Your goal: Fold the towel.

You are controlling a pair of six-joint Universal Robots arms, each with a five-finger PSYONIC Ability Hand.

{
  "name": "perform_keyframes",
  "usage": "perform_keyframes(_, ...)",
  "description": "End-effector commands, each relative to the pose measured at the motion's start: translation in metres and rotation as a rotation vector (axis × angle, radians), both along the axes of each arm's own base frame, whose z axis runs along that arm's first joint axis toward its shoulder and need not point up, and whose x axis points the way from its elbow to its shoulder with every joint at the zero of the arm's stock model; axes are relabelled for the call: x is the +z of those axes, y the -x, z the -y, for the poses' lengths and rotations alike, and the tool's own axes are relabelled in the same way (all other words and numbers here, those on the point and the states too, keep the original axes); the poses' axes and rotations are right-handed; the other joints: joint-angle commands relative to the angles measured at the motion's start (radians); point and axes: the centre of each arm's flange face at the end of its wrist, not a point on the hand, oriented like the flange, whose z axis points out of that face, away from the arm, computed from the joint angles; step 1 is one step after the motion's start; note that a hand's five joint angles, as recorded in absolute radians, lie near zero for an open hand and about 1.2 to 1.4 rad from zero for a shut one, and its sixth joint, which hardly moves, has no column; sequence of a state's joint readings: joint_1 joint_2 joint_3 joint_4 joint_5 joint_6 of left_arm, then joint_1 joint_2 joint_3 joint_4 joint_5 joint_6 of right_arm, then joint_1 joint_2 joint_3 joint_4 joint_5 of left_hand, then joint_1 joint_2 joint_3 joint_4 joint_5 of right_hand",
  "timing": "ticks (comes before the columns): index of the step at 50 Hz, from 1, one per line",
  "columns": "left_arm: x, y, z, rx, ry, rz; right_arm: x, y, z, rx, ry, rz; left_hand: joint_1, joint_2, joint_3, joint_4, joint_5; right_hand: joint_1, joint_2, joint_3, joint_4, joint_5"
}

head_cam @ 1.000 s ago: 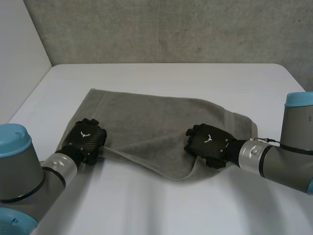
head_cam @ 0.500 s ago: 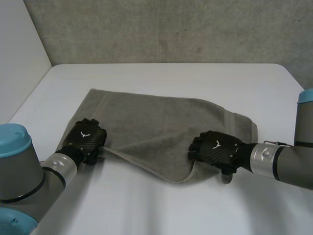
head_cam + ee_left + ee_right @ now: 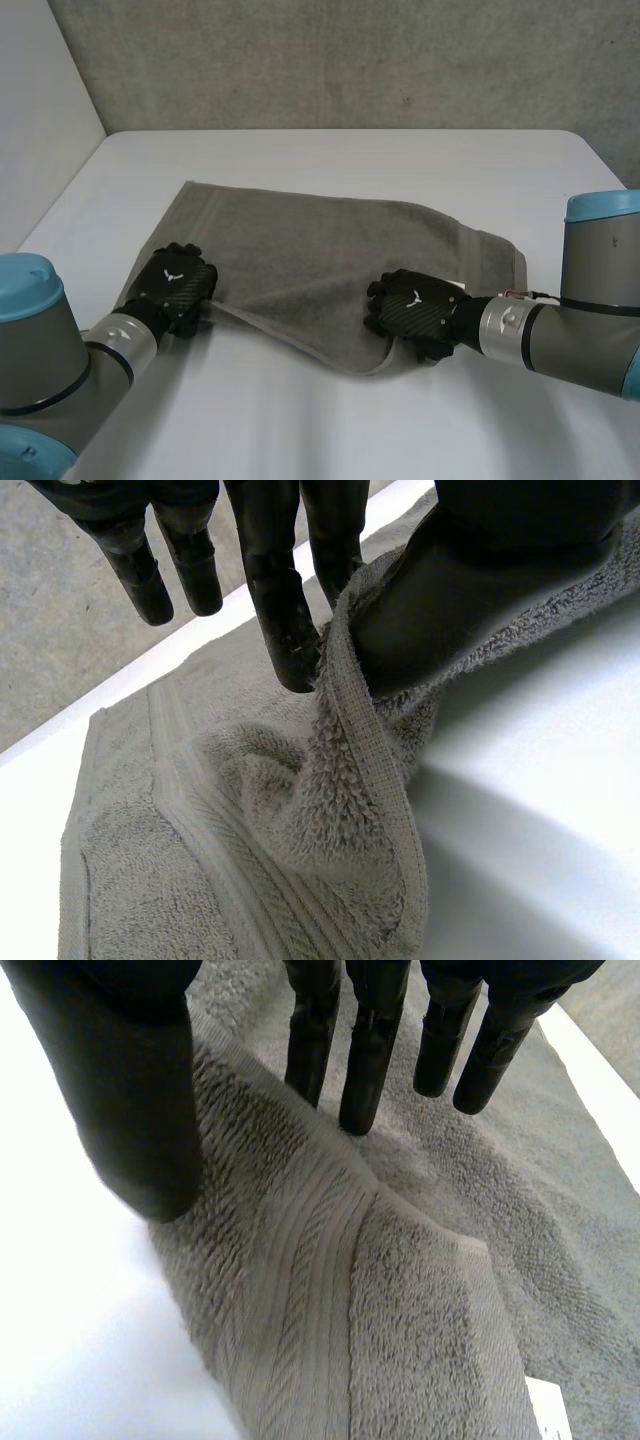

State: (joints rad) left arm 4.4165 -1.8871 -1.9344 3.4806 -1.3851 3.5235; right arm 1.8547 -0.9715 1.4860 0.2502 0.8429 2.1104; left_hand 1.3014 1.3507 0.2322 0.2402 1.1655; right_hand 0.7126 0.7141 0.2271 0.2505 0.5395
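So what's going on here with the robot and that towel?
A two-armed robot is working on a grey towel spread on a white table. Its left hand pinches the towel's near edge by the left corner between thumb and fingers, bunching the cloth up. Its right hand is at the near edge toward the right corner, with straight fingers over the cloth and no grip on it. No finished fold shows yet.

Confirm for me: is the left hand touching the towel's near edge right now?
Touching. The left wrist view shows it: the left hand has the raised edge of the towel pinched between its thumb and a finger.
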Motion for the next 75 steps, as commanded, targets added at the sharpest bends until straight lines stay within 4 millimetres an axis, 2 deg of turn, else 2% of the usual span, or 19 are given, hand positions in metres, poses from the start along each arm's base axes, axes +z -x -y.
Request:
perform_keyframes(1,0.001,-0.001,0.001,0.004,0.003,-0.001,0.003,0.003,0.008,-0.021,0.011,-0.004,0.095,0.046,-0.058,-0.066,0.056,0.430,0.428,-0.053,-0.076,0.429)
perform_keyframes(2,0.001,-0.001,0.001,0.004,0.005,-0.001,0.003,0.003,0.008,-0.021,0.011,-0.004,0.095,0.046,-0.058,-0.066,0.056,0.432,0.431,-0.053,-0.076,0.431)
perform_keyframes(3,0.001,-0.001,0.001,0.006,0.003,-0.001,0.007,0.003,0.009,-0.026,0.012,0.009,0.095,0.046,-0.058,-0.066,0.056,0.668,0.666,-0.053,-0.076,0.666)
perform_keyframes(5,0.001,-0.002,0.002,0.008,0.003,-0.001,0.017,0.007,0.013,-0.047,0.028,0.025,0.095,0.046,-0.058,-0.066,0.056,0.684,0.682,-0.053,-0.076,0.682)
perform_keyframes(7,0.001,-0.002,0.002,0.012,0.004,0.000,0.042,0.018,0.020,-0.148,0.010,0.104,0.095,0.046,-0.058,-0.066,0.056,0.684,0.682,-0.053,-0.076,0.682)
perform_keyframes(9,0.001,-0.005,0.004,0.022,0.005,0.001,0.046,0.023,0.023,-0.193,-0.010,0.132,0.095,0.046,-0.058,-0.066,0.056,0.684,0.682,-0.053,-0.076,0.682)
perform_keyframes(11,0.001,-0.005,0.006,0.026,0.008,0.000,0.046,0.028,0.023,-0.236,-0.035,0.159,0.095,0.046,-0.058,-0.066,0.056,0.684,0.682,-0.053,-0.076,0.682)
perform_keyframes(18,-0.007,-0.004,0.009,0.029,-0.002,0.013,0.041,0.043,0.007,-0.299,-0.027,0.183,-0.523,-0.573,-0.058,-0.066,-0.562,0.684,0.682,-0.053,-0.076,0.682)
perform_keyframes(25,-0.010,-0.005,0.014,0.059,0.003,0.029,0.033,0.053,0.002,-0.421,-0.067,0.160,-0.615,-0.665,-0.058,-0.066,-0.654,0.684,0.682,-0.053,-0.076,0.682)
perform_keyframes(38,-0.008,-0.013,0.020,0.144,0.026,0.053,0.061,0.065,0.009,-0.558,-0.102,0.306,-0.577,-0.626,-0.058,-0.066,-0.616,0.684,0.682,-0.053,-0.076,0.682)
perform_keyframes(41,-0.008,-0.014,0.019,0.143,0.023,0.054,0.061,0.064,0.007,-0.556,-0.107,0.305,-0.372,-0.421,-0.058,-0.066,-0.410,0.684,0.682,-0.053,-0.076,0.682)
perform_keyframes(42,-0.007,-0.012,0.018,0.134,0.023,0.046,0.061,0.064,0.007,-0.556,-0.107,0.305,-0.055,-0.104,-0.058,-0.066,-0.093,0.684,0.682,-0.053,-0.076,0.682)
perform_keyframes(44,-0.005,-0.012,0.017,0.128,0.023,0.041,0.059,0.063,0.005,-0.553,-0.116,0.300,0.093,0.044,-0.058,-0.066,0.055,0.684,0.682,-0.053,-0.076,0.682)
perform_keyframes(49,-0.001,-0.008,0.013,0.111,0.035,0.041,0.053,0.063,0.006,-0.543,-0.126,0.290,0.095,0.046,-0.058,-0.066,0.056,0.684,0.682,-0.053,-0.076,0.682)
perform_keyframes(52,0.005,-0.008,0.014,0.114,0.056,0.031,0.049,0.062,0.011,-0.526,-0.111,0.279,0.095,0.046,-0.058,-0.066,0.056,0.454,0.452,-0.053,-0.076,0.452)
perform_keyframes(56,0.020,-0.017,0.023,0.155,0.106,0.015,0.042,0.063,0.015,-0.502,-0.082,0.232,0.095,0.046,-0.058,-0.066,0.056,0.438,0.437,-0.053,-0.076,0.437)
perform_keyframes(62,0.021,-0.032,0.035,0.207,0.107,0.017,0.030,0.075,0.020,-0.462,-0.053,0.097,0.095,0.046,-0.058,-0.066,0.056,0.400,0.399,-0.053,-0.076,0.399)
perform_keyframes(66,0.020,-0.033,0.035,0.207,0.105,0.016,0.025,0.078,0.019,-0.406,-0.066,0.034,0.095,0.046,-0.058,-0.066,0.056,0.244,0.243,-0.053,-0.076,0.243)
perform_keyframes(75,0.019,-0.032,0.034,0.206,0.099,0.017,0.021,0.078,0.018,-0.361,-0.070,0.029,0.095,0.046,-0.058,-0.066,0.056,0.256,0.255,-0.053,-0.076,0.255)
